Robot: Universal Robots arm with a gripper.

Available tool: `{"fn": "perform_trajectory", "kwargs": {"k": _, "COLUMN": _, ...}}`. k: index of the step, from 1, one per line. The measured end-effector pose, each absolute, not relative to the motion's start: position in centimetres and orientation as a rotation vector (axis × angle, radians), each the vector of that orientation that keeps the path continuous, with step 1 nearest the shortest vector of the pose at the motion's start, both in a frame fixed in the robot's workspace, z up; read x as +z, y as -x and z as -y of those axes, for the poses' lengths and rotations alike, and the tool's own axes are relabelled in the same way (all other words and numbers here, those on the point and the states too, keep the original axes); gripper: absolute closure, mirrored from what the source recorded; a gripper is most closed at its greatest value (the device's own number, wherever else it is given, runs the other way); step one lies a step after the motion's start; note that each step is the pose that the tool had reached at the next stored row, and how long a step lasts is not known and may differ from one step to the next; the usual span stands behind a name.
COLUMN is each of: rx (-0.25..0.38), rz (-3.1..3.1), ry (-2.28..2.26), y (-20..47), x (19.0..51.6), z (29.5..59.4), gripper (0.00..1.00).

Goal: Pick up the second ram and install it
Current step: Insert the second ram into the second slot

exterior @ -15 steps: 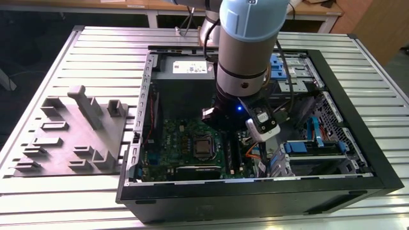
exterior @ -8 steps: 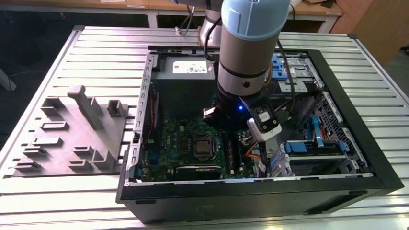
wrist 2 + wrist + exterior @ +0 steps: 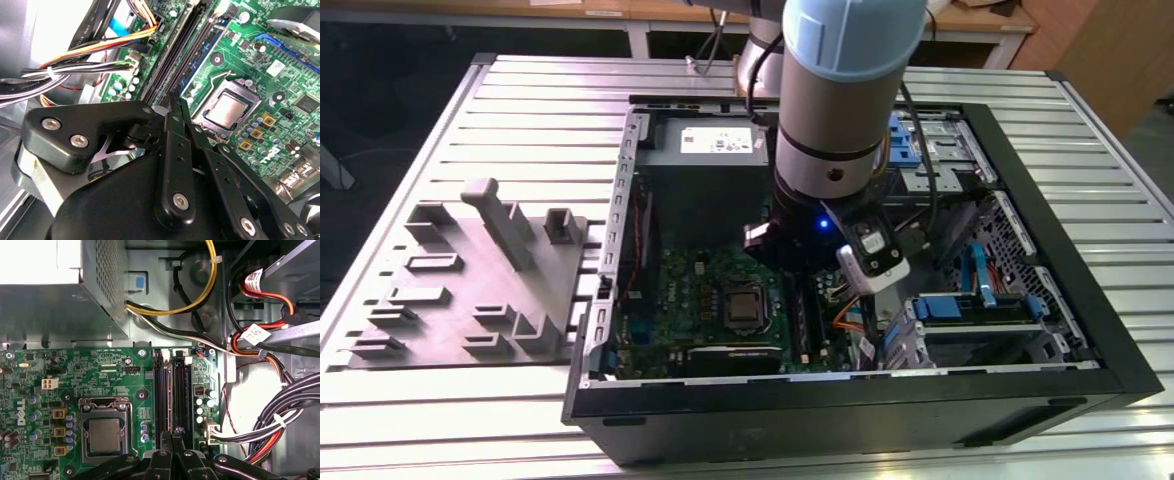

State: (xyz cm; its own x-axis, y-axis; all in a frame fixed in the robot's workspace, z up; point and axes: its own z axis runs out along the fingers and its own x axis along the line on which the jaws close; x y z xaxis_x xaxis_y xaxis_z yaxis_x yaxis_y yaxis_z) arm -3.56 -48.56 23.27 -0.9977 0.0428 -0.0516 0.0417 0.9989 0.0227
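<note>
The end effector (image 3: pixel 173 436) has its fingers shut together, the tips apparently on the middle of the second ram (image 3: pixel 181 390). The stick sits in its motherboard (image 3: pixel 100 375) slot and runs twelve-to-six o'clock in the exterior view.

The place reads as a robotics lab: a robot arm (image 3: pixel 834 100) reaches into an open desktop computer case (image 3: pixel 854 410) lying on a slatted aluminium workbench (image 3: pixel 454 120), with a grey fixture tray (image 3: pixel 454 300) beside the case and wooden desks (image 3: pixel 520 12) behind.
</note>
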Motion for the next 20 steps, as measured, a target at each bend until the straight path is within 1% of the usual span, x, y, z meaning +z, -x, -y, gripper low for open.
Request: {"fn": "perform_trajectory", "kwargs": {"k": 20, "rx": 0.034, "rz": -3.09, "ry": -0.041, "y": 3.53, "x": 23.03, "z": 48.6, "gripper": 0.89}}
